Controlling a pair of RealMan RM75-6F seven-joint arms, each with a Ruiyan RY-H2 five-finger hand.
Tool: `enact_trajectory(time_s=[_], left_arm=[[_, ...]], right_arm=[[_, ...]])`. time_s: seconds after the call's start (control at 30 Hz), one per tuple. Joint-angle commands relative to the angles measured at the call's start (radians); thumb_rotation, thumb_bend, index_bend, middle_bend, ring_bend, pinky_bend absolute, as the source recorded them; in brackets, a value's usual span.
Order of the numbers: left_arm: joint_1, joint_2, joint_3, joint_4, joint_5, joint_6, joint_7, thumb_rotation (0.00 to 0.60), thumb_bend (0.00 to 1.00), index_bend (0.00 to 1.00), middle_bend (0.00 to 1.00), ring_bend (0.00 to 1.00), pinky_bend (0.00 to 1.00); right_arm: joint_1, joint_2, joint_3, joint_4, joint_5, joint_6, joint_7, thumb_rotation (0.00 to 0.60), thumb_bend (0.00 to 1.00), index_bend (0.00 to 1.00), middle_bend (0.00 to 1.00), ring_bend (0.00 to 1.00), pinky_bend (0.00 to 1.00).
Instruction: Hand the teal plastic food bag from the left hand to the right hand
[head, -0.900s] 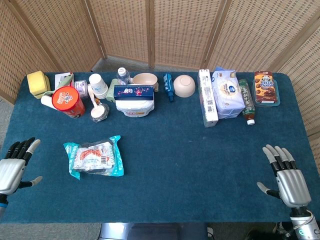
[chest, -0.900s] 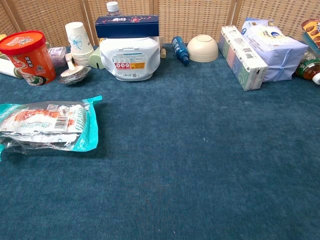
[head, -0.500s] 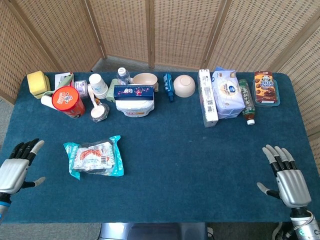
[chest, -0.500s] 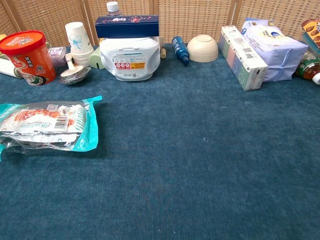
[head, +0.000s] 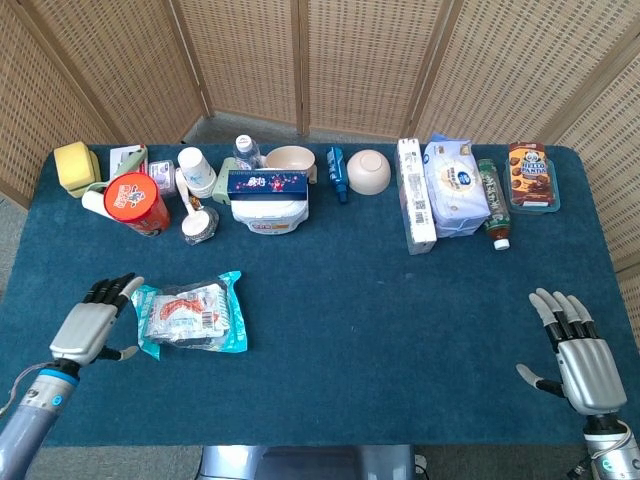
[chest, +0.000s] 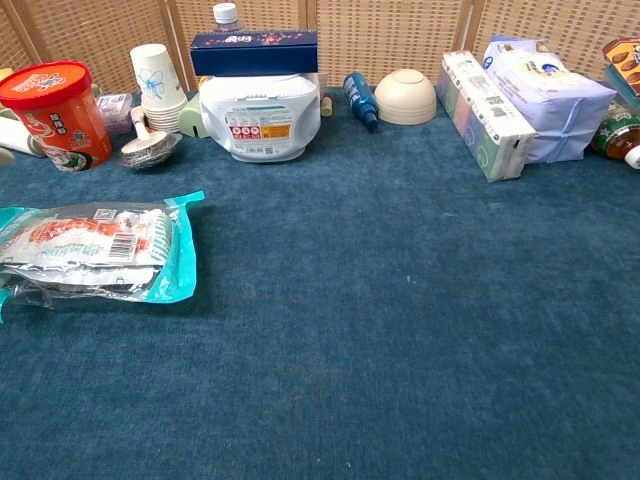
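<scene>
Left hand (head: 92, 326), fingers spread and holding nothing, lies just beside the left edge of the teal food bag (head: 190, 313); whether the fingertips touch the bag cannot be told. Right hand (head: 578, 352), fingers likewise spread and empty, hovers over the near right of the counter (head: 400, 330), well apart from the bag. Bag lies flat on the counter's blue cloth, in front of a red tub (head: 135, 203) and a white container (head: 268, 211).

The left hand (head: 92, 331) has moved in from the bench's left edge toward the teal plastic food bag (head: 190, 313); its spread fingers (head: 118, 288) now lie just beside the bag's left end, more of the forearm showing
</scene>
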Motion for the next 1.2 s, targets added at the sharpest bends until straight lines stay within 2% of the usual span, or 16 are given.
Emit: enact_trajectory(time_s=[0.03, 0.27, 0.33, 0.37, 0.4, 0.43, 0.47, 0.5, 0.57, 0.67, 0.93, 1.1, 1.2], left_arm=[[-0.042, -0.040, -0.017, 0.003, -0.068, -0.062, 0.043, 0.600, 0.00, 0.00, 0.00, 0.00, 0.00], [-0.093, -0.098, -0.024, 0.024, -0.160, -0.126, 0.113, 0.600, 0.00, 0.00, 0.00, 0.00, 0.00], [-0.105, -0.114, -0.028, 0.035, -0.184, -0.132, 0.132, 0.600, 0.00, 0.01, 0.01, 0.02, 0.08], [-0.109, -0.121, -0.031, 0.040, -0.191, -0.132, 0.138, 0.600, 0.00, 0.07, 0.07, 0.09, 0.20], [-0.113, -0.128, -0.034, 0.046, -0.199, -0.128, 0.145, 0.600, 0.00, 0.17, 0.17, 0.20, 0.36], [-0.113, -0.137, -0.041, 0.053, -0.208, -0.113, 0.155, 0.600, 0.00, 0.25, 0.27, 0.30, 0.47], [-0.112, -0.149, -0.046, 0.061, -0.214, -0.093, 0.167, 0.600, 0.00, 0.38, 0.41, 0.44, 0.59], [-0.110, -0.160, -0.049, 0.067, -0.217, -0.074, 0.180, 0.600, 0.01, 0.49, 0.52, 0.53, 0.67], [-0.107, -0.178, -0.049, 0.074, -0.221, -0.044, 0.204, 0.600, 0.04, 0.59, 0.63, 0.63, 0.74], [-0.099, -0.195, -0.051, 0.083, -0.211, -0.003, 0.212, 0.600, 0.12, 0.64, 0.68, 0.68, 0.77], [-0.078, -0.179, -0.047, 0.095, -0.055, 0.077, 0.058, 0.600, 0.13, 0.64, 0.68, 0.68, 0.77], [-0.090, -0.081, -0.035, 0.013, 0.085, 0.072, -0.134, 0.600, 0.13, 0.64, 0.68, 0.68, 0.77], [-0.111, -0.009, -0.030, -0.060, 0.124, 0.035, -0.214, 0.600, 0.13, 0.64, 0.68, 0.68, 0.77]], right_arm=[[0.000, 0.001, 0.000, 0.000, 0.001, 0.000, 0.003, 0.600, 0.00, 0.00, 0.00, 0.00, 0.05], [0.000, 0.003, 0.001, 0.001, 0.004, -0.003, 0.011, 0.600, 0.00, 0.00, 0.00, 0.00, 0.05], [0.000, 0.003, 0.001, 0.002, 0.004, -0.004, 0.015, 0.600, 0.00, 0.00, 0.00, 0.00, 0.05], [0.001, 0.003, 0.001, 0.002, 0.004, -0.005, 0.018, 0.600, 0.00, 0.00, 0.00, 0.00, 0.05], [0.001, 0.004, 0.001, 0.002, 0.004, -0.005, 0.021, 0.600, 0.00, 0.00, 0.00, 0.00, 0.05], [0.001, 0.004, 0.001, 0.002, 0.004, -0.005, 0.023, 0.600, 0.00, 0.00, 0.00, 0.00, 0.05], [0.001, 0.004, 0.001, 0.002, 0.004, -0.006, 0.026, 0.600, 0.00, 0.00, 0.00, 0.00, 0.05], [0.001, 0.004, 0.001, 0.003, 0.004, -0.007, 0.029, 0.600, 0.00, 0.00, 0.00, 0.00, 0.05], [0.002, 0.004, 0.001, 0.003, 0.003, -0.007, 0.032, 0.600, 0.00, 0.00, 0.00, 0.00, 0.05], [0.003, 0.005, 0.000, 0.003, 0.002, -0.009, 0.035, 0.600, 0.00, 0.00, 0.00, 0.00, 0.05], [0.013, 0.000, -0.013, 0.002, -0.020, -0.028, 0.041, 0.600, 0.00, 0.00, 0.00, 0.00, 0.05], [0.051, -0.002, -0.038, 0.004, -0.073, -0.072, 0.141, 0.600, 0.00, 0.00, 0.00, 0.00, 0.05], [0.076, -0.015, -0.043, 0.035, -0.095, -0.089, 0.216, 0.600, 0.00, 0.00, 0.00, 0.00, 0.05]])
